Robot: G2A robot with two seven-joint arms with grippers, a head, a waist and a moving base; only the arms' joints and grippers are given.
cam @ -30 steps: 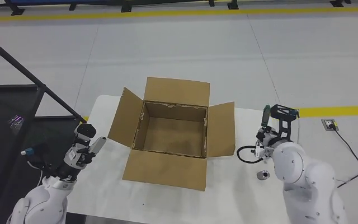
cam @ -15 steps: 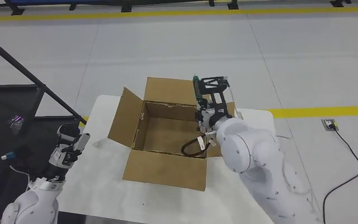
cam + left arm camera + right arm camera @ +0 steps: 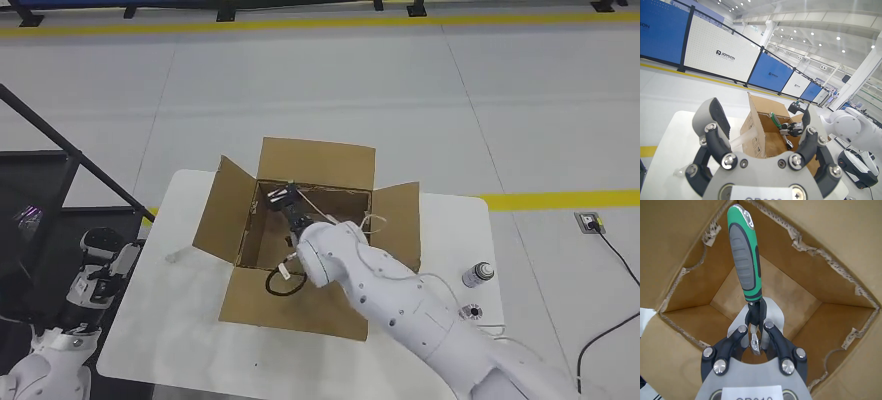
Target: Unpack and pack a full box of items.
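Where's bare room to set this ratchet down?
Inside the box, the floor beneath the ratchet in the right hand is bare. The table corner near-left of the box is free too. Right of the box is tighter: a can stands there.

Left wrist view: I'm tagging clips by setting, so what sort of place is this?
Probably a large factory or test hall: high ceiling with rows of lights, blue and white partition panels, yellow floor line.

White rounded arm (image 3: 385,285), silver black-fingered right tool (image 3: 754,311), seemingly steel screws (image 3: 787,366)
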